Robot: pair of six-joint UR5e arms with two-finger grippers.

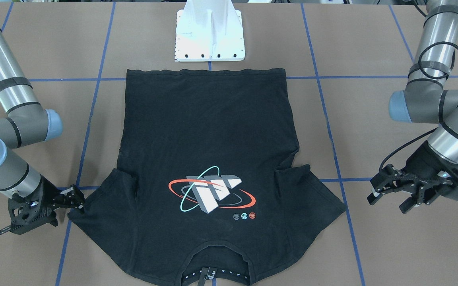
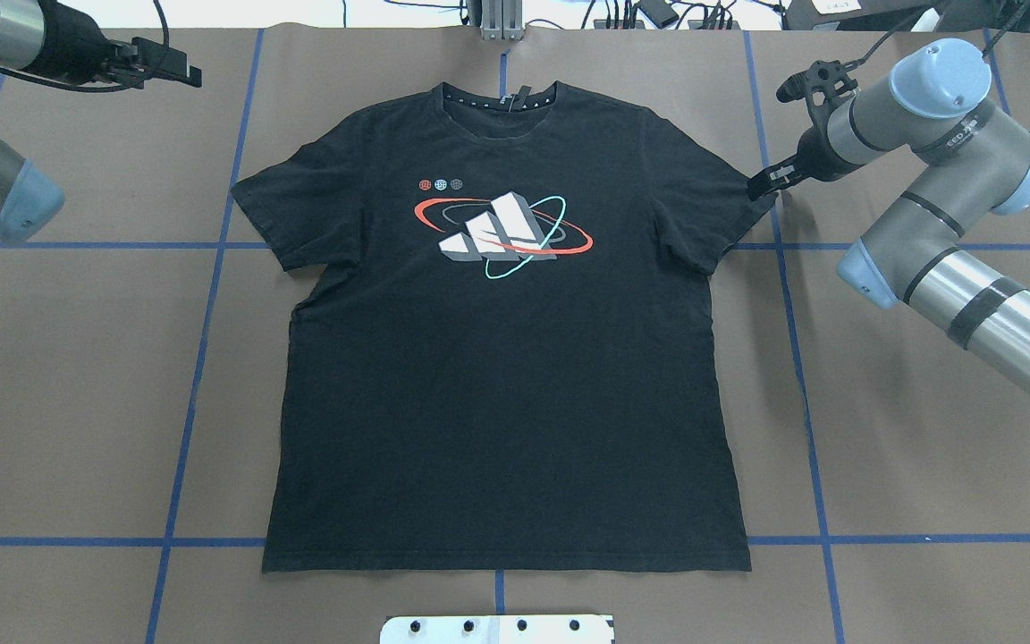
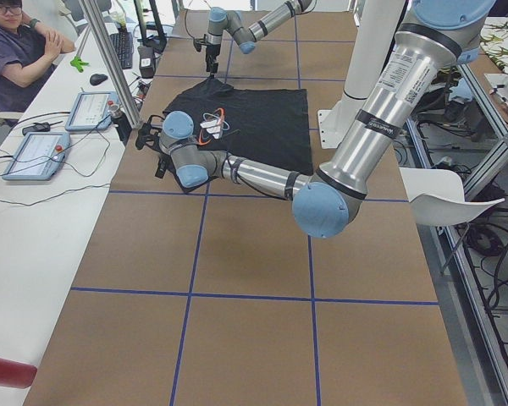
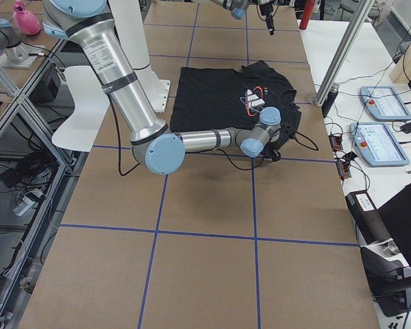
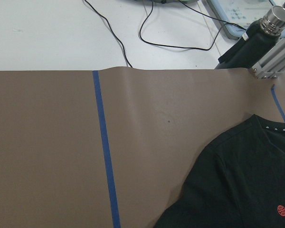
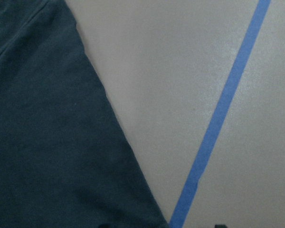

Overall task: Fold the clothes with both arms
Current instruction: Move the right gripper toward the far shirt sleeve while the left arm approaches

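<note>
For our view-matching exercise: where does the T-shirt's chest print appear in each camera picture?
Front-facing: chest print lower centre, upside down.
Overhead: upper centre.
Exterior left: upper left of centre, small.
Exterior right: upper, right of centre.
Left wrist: only its small dots, bottom right corner.
Right wrist: not in it.
Shared landmark: the collar, just beyond the print.

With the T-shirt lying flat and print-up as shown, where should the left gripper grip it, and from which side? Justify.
Grip the sleeve nearest the left gripper, at its hem's outer corner, coming in low from beyond the sleeve end. The T-shirt lies flat, so that sleeve juts out as a free, thin edge the open jaws could probably straddle.
</note>
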